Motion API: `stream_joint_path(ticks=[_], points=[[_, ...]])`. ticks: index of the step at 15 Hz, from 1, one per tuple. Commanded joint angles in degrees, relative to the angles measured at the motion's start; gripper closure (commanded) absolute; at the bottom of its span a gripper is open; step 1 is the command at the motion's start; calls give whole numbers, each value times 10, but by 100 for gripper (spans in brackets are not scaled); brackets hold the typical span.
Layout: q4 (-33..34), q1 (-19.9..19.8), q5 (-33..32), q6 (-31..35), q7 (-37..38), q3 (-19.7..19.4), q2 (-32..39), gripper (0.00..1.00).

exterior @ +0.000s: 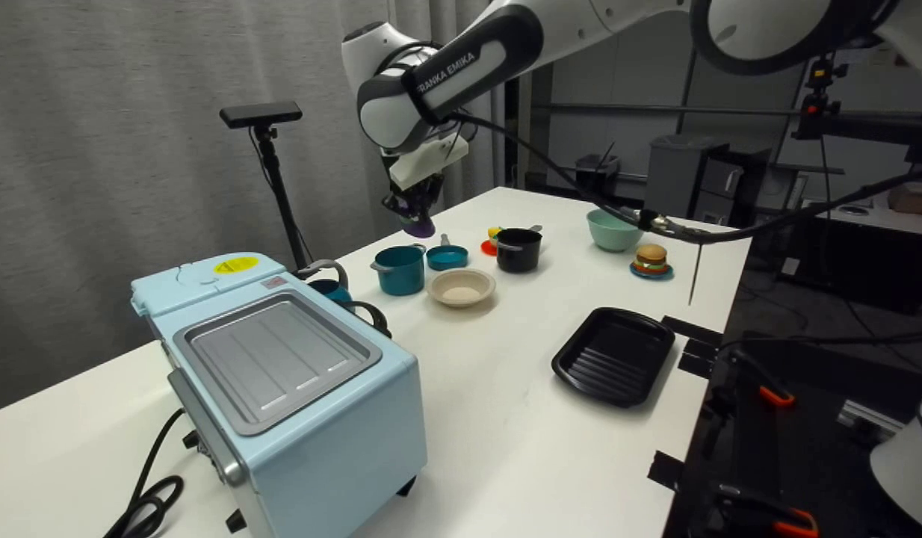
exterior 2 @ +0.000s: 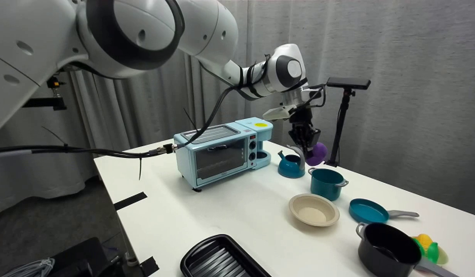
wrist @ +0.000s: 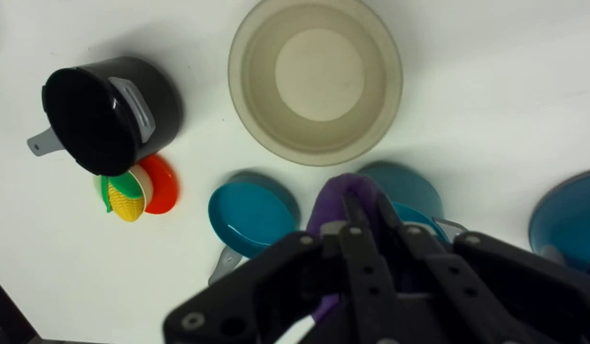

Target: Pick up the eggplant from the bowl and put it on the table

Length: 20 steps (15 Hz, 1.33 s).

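Apparently the picking step is done, and the placing step is in hand. From where I stand, the gripper (wrist: 367,203) has its fingers closed upon the eggplant (exterior 2: 318,154), which hangs in the air, apart from the table (exterior 2: 229,215). The wrist view agrees: purple shows at the fingertips, though the fingers hide a part of it. The bowl (exterior 2: 313,214) stands near, on the table, and the eggplant is out of it. Lower down are the teal pot (exterior 2: 324,189) and the small teal pan (exterior 2: 367,211). So the next move calls, I think, for carrying past this cookware, lowering gently until contact, and only then opening, because so rounded a thing may roll.
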Motion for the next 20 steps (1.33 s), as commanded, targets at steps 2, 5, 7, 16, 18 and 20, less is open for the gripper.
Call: stream_joint_path(ticks=[2, 5, 7, 16, 18, 20], points=[[-161, -5, -5, 19, -81, 35, -126, 98], [-243, -19, 0, 24, -136, 54, -181, 98], [-301, -31, 10, 36, -183, 70, -215, 98], [-501, -32, 2, 53, -260, 109, -276, 98], [-507, -28, -3, 59, -251, 113, -262, 98], [-512, -26, -9, 70, -248, 115, -249, 98]])
